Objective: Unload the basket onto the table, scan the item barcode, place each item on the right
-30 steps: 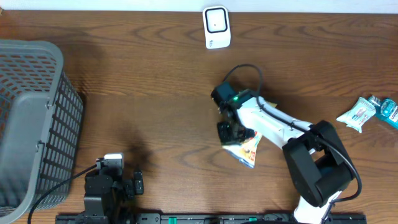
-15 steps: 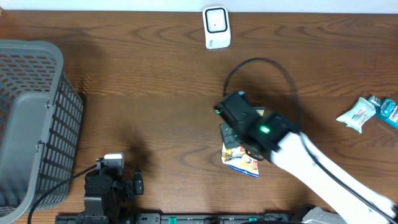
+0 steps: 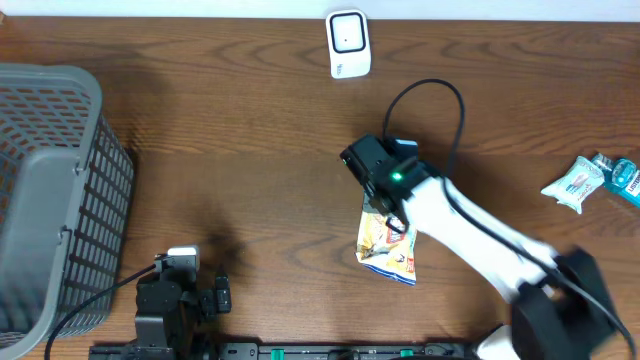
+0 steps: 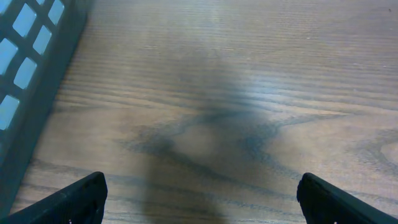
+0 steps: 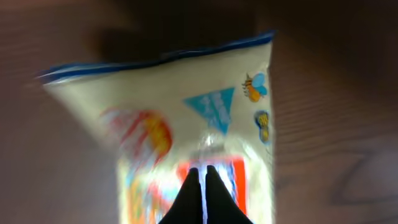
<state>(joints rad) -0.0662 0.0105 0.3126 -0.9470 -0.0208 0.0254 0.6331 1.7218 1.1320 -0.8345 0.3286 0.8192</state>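
The right jaws are clenched, their black tips pressed together on the film of the packet (image 5: 186, 106), on or just beside a red panel on its printed face. In the right wrist view the packet fills most of the frame: pale yellow, with a blue triangle, a small bee near one edge, an orange and red mark, and a blue seam along the far end. The print is blurred and no barcode can be made out. Whether the packet hangs free or touches the wood, I cannot tell.

From overhead, the packet (image 3: 388, 248) stretches from the jaws toward the near edge of the tabletop (image 3: 250, 150), slightly right of centre. The white right arm (image 3: 470, 235) slants away from it to the near right corner, with a black cable (image 3: 430, 90) looping above the wrist.

The scanner (image 3: 348, 43), a small white unit with a dark window, sits at the far edge, well apart from the packet.

The left jaws are released, spread wide over bare wood (image 4: 249, 74), with nothing between them. The basket (image 4: 31, 81) wall is just beside them on the left. From overhead, the left arm (image 3: 165, 305) sits at the near edge, next to the grey basket (image 3: 50, 180).

Two small packs (image 3: 573, 185) lie at the right edge, touching or nearly so.
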